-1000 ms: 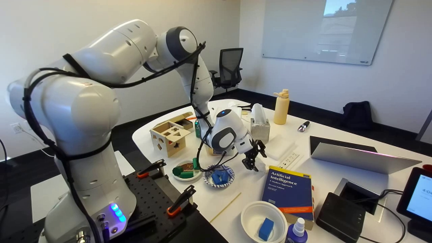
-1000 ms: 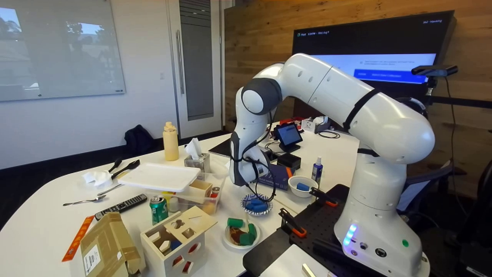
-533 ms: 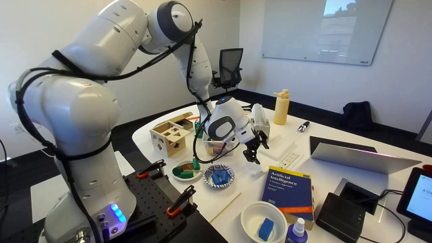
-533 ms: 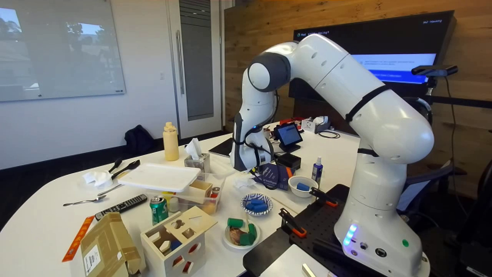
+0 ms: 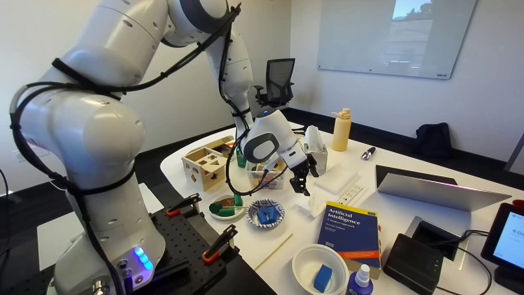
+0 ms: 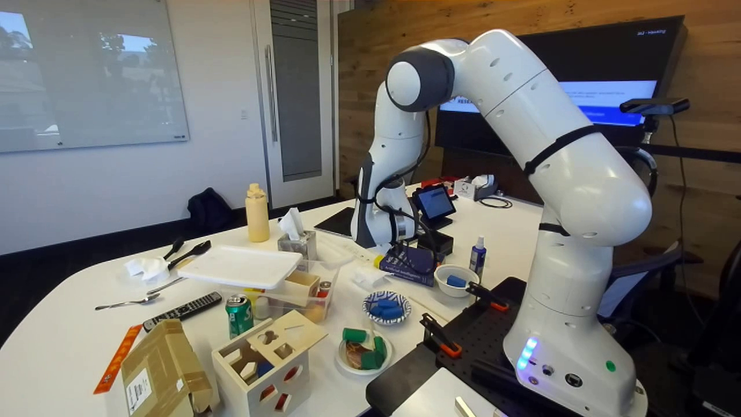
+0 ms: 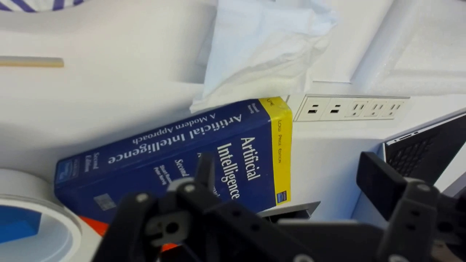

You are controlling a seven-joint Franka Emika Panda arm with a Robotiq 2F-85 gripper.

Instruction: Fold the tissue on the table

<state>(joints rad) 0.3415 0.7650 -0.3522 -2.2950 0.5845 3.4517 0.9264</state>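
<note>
With jaws apart, your gripper [image 7: 289,167] hangs over the white table [image 7: 127,54]. In the wrist view you have the book [image 7: 178,149] at nine o'clock, the wrinkled tissue [image 7: 262,51] on the table at twelve, just beside the book's spine, and the outlet strip [image 7: 344,108] between two and three.

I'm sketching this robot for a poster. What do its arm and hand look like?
The arm is glossy white, with rounded segments, dark grey joint collars, black cables, black straps and three blue lights on its base. The hand is mostly black, with two jointed, blocky fingers.
</note>
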